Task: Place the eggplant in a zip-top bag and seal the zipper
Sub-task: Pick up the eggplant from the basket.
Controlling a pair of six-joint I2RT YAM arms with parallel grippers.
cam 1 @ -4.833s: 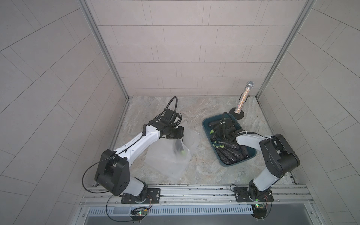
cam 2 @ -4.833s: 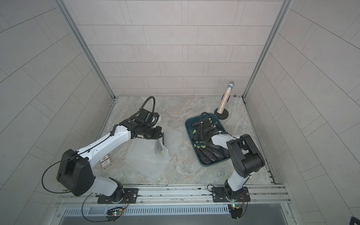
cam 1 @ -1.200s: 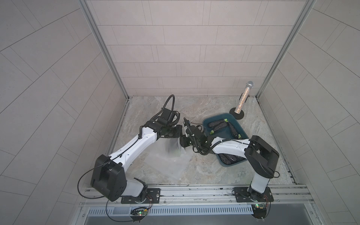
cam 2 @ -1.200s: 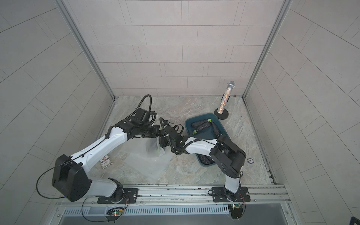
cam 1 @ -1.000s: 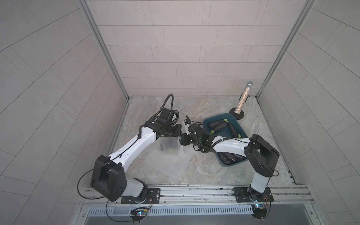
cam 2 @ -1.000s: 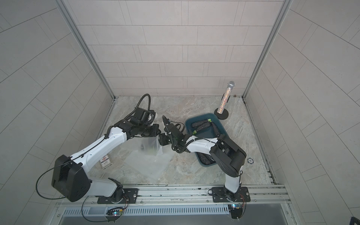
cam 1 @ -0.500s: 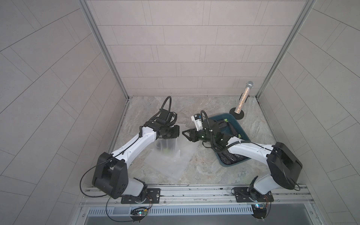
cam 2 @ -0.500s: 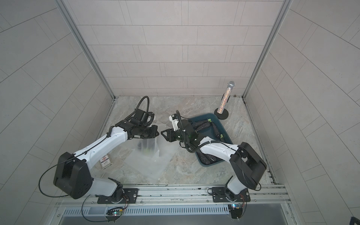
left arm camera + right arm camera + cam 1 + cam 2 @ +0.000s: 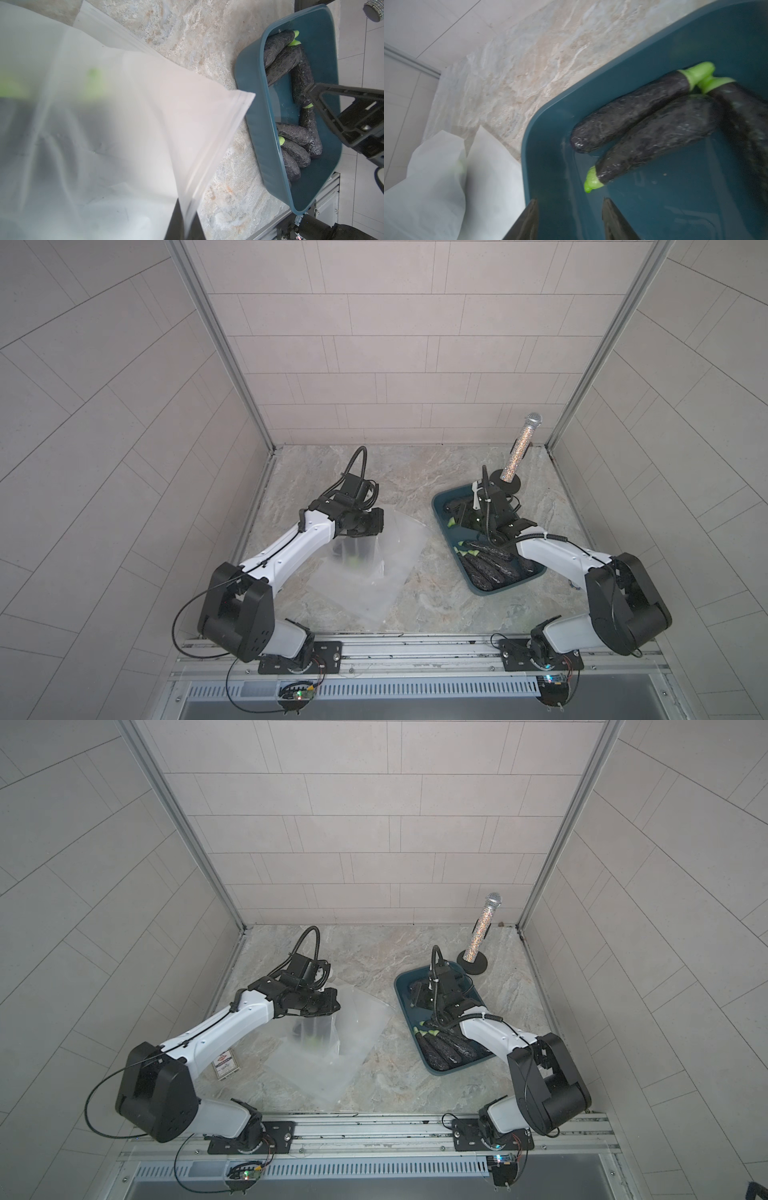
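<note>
Frosted plastic of the zip-top bag (image 9: pixel 124 124) is pinched at its zipper edge between the clenched fingers of the left gripper (image 9: pixel 184 222); the left wrist view shows that grip, which both top views hide under the wrist. Below that gripper, two dark eggplants (image 9: pixel 351 549) with green stems sit inside the lifted bag, two green blurs over dark shapes from the wrist. A small card (image 9: pixel 225 1063) beside the left arm appears in a top view alone. Further off, the right gripper (image 9: pixel 569 207) hovers over the floor of the teal bin (image 9: pixel 529 145), jaws parted and empty, two loose eggplants (image 9: pixel 643 124) just ahead of its tips. Beyond the bin stands a glittery microphone (image 9: pixel 519 448).
</note>
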